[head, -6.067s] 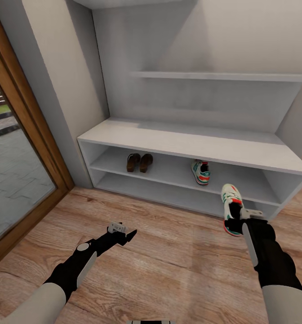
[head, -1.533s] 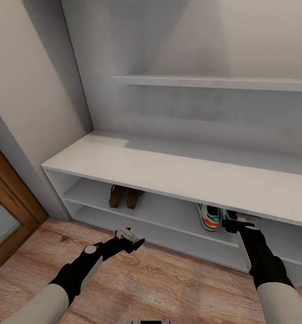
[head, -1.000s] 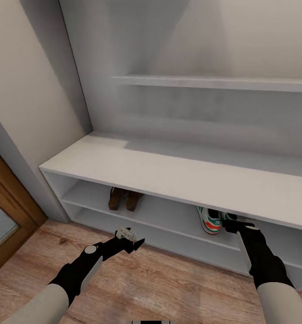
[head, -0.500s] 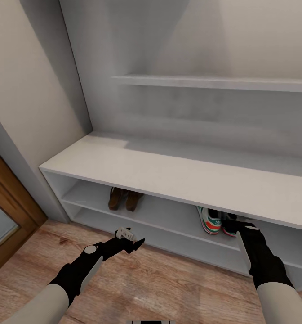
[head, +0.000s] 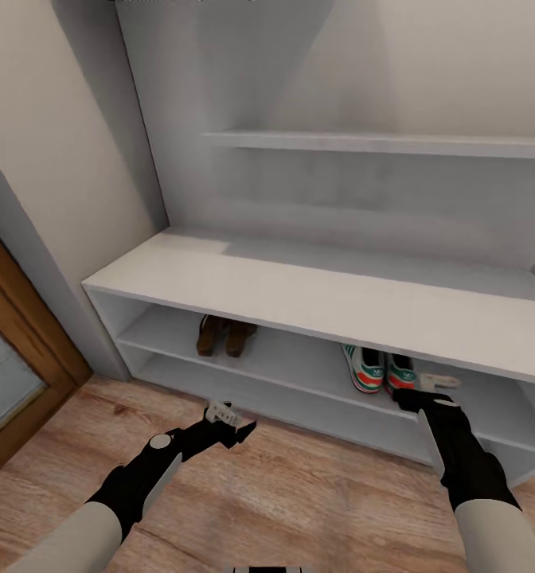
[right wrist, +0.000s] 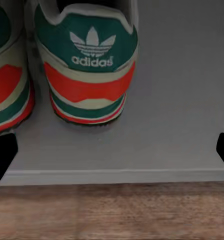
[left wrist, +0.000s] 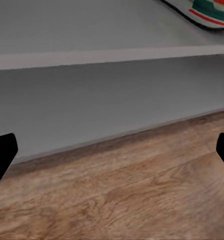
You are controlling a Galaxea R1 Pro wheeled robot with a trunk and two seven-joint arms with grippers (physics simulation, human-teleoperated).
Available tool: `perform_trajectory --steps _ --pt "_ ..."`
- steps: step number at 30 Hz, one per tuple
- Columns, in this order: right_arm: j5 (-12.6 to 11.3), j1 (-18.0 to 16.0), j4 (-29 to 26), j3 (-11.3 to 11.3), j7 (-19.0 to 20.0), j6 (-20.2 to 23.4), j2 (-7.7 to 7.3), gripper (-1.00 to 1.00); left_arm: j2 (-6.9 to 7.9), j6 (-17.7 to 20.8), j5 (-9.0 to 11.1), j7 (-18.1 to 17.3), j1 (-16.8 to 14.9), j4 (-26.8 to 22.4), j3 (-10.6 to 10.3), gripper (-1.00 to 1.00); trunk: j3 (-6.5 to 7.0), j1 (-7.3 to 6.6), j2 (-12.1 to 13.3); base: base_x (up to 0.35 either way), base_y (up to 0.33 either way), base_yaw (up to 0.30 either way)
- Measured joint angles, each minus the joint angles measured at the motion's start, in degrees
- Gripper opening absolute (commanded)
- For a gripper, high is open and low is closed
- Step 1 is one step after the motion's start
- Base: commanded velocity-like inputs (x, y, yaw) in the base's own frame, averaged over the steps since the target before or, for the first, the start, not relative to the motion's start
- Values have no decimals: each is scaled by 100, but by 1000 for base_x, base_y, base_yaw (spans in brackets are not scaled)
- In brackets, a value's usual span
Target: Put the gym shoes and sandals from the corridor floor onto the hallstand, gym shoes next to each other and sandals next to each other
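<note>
The white hallstand [head: 315, 298] spans the middle of the frame above the wood floor [head: 299, 493]; on its upper open shelf the two gym shoes [head: 376, 370] sit side by side right of centre, the two sandals [head: 225, 336] paired left of centre. The right gripper [head: 427, 395] at lower right hangs wide apart and empty just before the shoes' heels, and the left gripper [head: 234, 430] at lower centre-left is spread wide over the floor.
</note>
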Motion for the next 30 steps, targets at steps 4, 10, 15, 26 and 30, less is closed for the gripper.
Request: perform_trajectory --steps 4,10,15,26,30 --pt "0 1 -3 0 1 0 0 100 0 0 0 0 0 0 0 100 0 0 0 -340 0 0" --pt "0 2 -22 5 7 -4 0 100 0 0 0 0 0 0 0 100 0 0 0 -339 0 0" --pt "0 2 -30 3 10 -8 2 100 0 0 0 0 0 0 0 100 0 0 0 -314 0 0" --pt "-46 42 -32 -9 49 -7 8 100 0 0 0 0 0 0 0 100 0 -3 0 -115 0 0" --pt "-46 86 -10 -9 26 -8 8 100 -2 0 0 0 0 0 0 100 0 -4 0 -2 0 0"
